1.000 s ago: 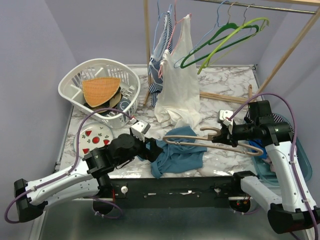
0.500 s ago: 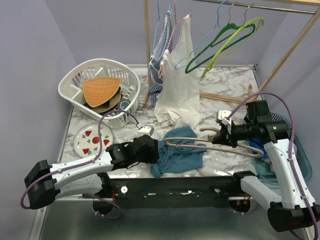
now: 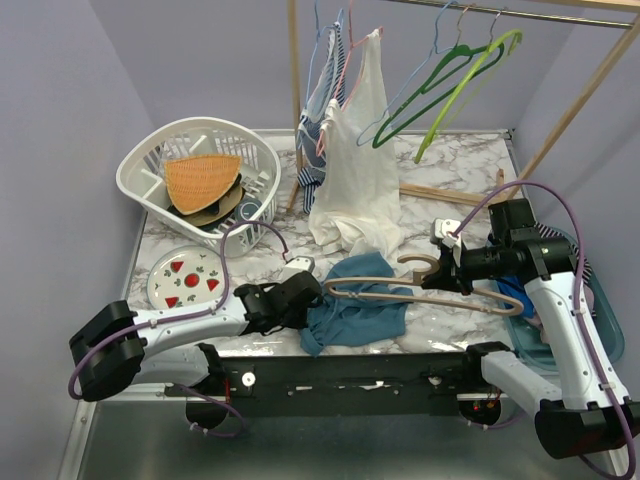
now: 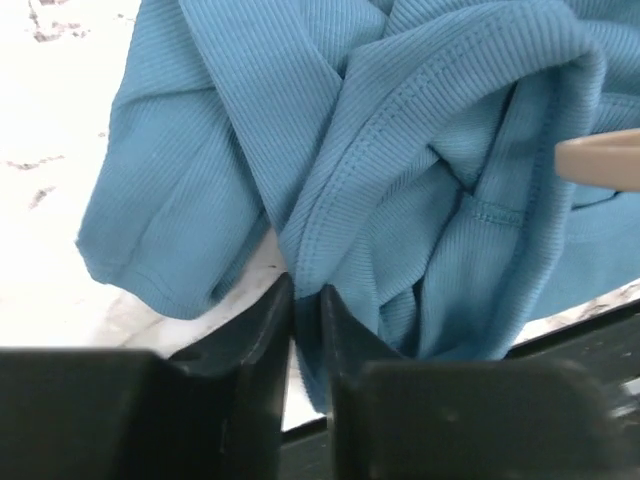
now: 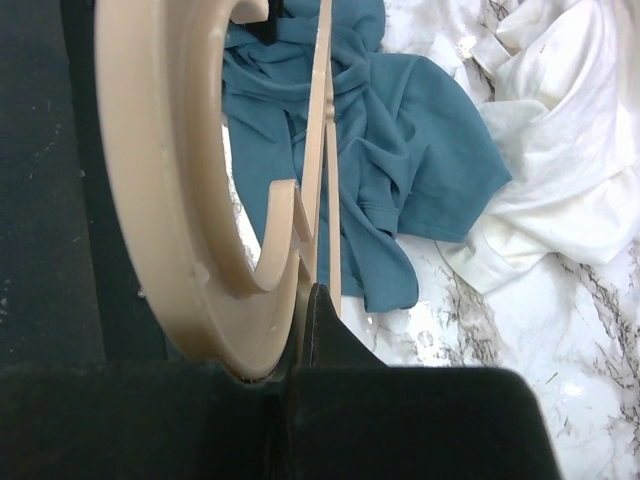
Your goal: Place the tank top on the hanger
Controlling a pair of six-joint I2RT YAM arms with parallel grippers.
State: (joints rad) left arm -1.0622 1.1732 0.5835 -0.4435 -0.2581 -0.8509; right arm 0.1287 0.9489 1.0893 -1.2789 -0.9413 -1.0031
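Observation:
The teal-blue tank top lies crumpled on the marble table near the front edge. One arm of the beige hanger hovers over the fabric. My left gripper is low at the tank top's left edge. In the left wrist view its jaws are pinched on a fold of the tank top, with the hanger's tip at the right. My right gripper is shut on the hanger by its hook and holds it well above the table, over the tank top.
A white laundry basket and a watermelon-patterned plate stand at the left. A cream-white garment, a striped garment and green hangers hang from the wooden rack behind. A blue tray sits at the right edge.
My left arm dropped low to the tank top's edge, and its jaws closed on the fabric. The right gripper kept hold of the hanger and stayed in place.

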